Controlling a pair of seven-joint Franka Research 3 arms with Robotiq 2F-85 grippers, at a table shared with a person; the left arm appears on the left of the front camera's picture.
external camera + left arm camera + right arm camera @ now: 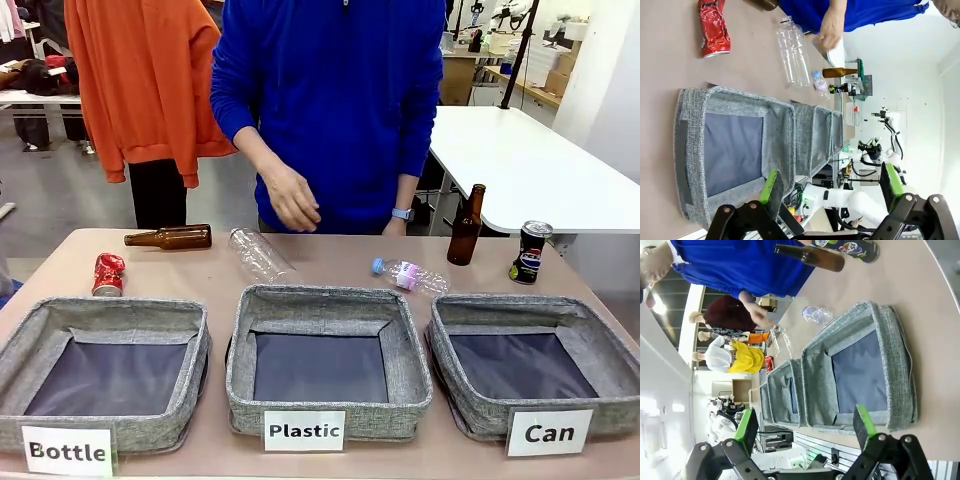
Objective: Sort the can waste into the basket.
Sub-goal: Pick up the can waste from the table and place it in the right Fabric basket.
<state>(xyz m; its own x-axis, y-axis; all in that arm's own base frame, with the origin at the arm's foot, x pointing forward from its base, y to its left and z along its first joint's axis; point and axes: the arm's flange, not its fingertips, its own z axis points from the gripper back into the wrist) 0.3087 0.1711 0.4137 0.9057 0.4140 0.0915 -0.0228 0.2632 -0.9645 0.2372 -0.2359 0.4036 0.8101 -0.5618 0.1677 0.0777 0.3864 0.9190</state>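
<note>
Two unsorted: red can (108, 274), black can (531, 252) (upright) | left gripper (830, 172) spread | right gripper (805, 412) spread

You had the crumpled red can (108, 274) lying on its side at the table's ten o'clock, the black can (534, 252) upright at two, and the grey, dark-lined "Can" basket (520, 311) at four.

Cans (109, 274) (532, 252) behind outer baskets (110, 314) (520, 310), one each side.

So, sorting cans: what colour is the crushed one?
The can is red; clearest in left wrist view.
</note>
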